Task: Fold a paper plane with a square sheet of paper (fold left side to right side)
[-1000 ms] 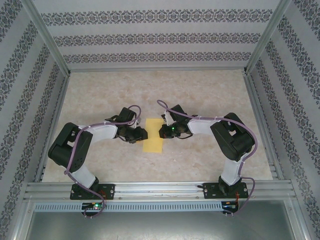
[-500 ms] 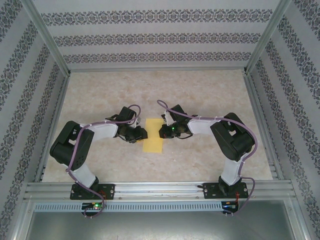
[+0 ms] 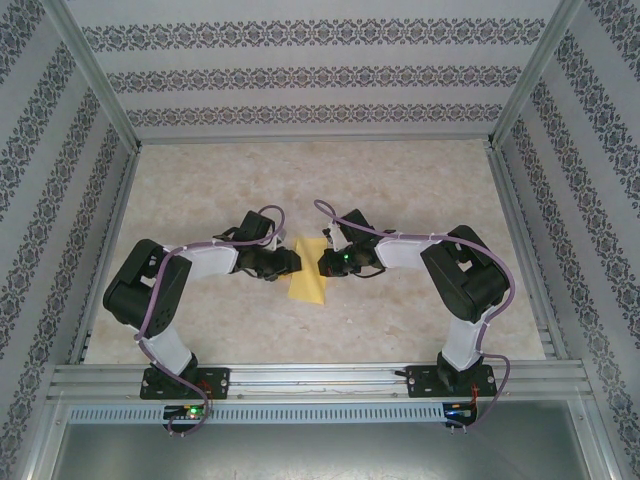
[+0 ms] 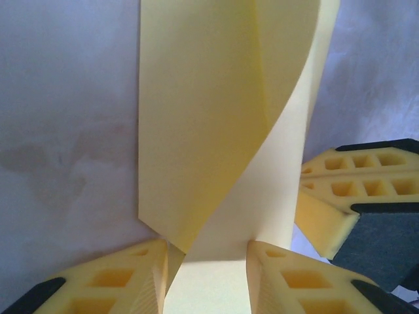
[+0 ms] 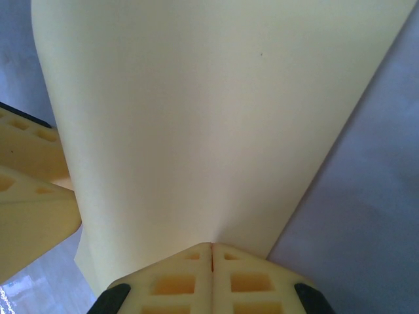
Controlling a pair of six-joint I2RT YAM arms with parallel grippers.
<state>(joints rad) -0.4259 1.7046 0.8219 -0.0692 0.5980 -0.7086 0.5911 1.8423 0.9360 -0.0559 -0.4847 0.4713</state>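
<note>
Top view: square sheet of paper (image 3: 306,285) on the marbled table (image 3: 400,190), centre, between the two arms, its far end lifted off the surface. Left gripper (image 3: 292,263) at the sheet's left edge, right gripper (image 3: 322,265) at its right edge, tips close across the paper. Left wrist view: sheet (image 4: 209,118) curls upward, one flap twisted over the other; a strip of it runs down through the gap of the left gripper (image 4: 208,252), fingers (image 4: 131,278) parted partway, one on each side of the strip. Right wrist view: right gripper (image 5: 211,247) fingers pressed together, seam closed, sheet (image 5: 209,118) puckered where its edge meets the tips; pinched there.
</note>
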